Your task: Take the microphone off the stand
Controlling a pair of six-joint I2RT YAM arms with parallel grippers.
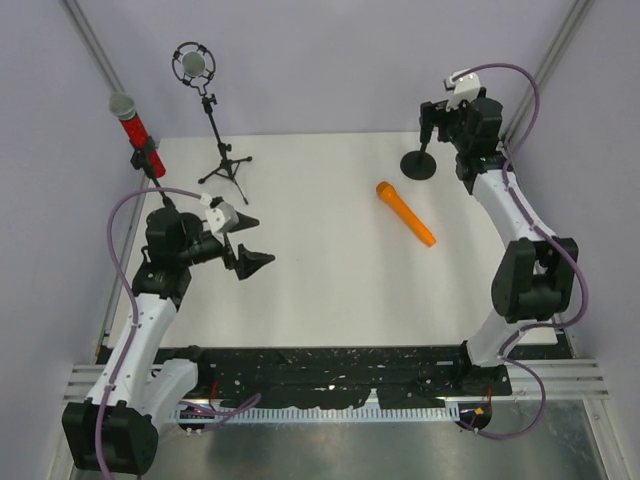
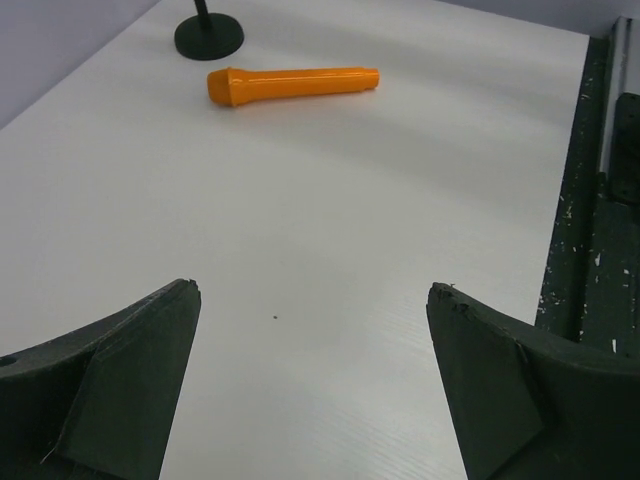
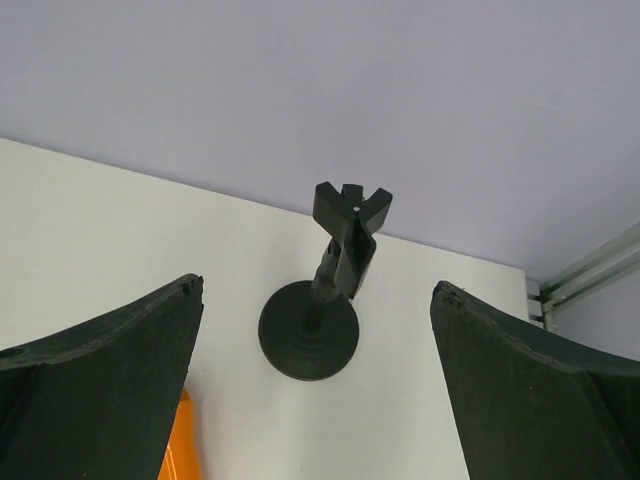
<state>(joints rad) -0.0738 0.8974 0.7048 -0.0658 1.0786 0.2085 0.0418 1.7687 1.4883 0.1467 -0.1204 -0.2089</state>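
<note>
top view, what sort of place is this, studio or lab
Probably a robot lab test cell: two arms bolted at a white table's edge, plain panel walls, and an orange microphone and empty stand as props.

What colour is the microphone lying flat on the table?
The microphone is plain orange all over; the left wrist view shows it best.

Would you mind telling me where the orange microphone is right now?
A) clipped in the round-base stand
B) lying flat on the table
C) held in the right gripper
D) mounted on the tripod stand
B: the orange microphone lies flat on the white table, apart from the round-base stand, whose clip is empty.
</note>
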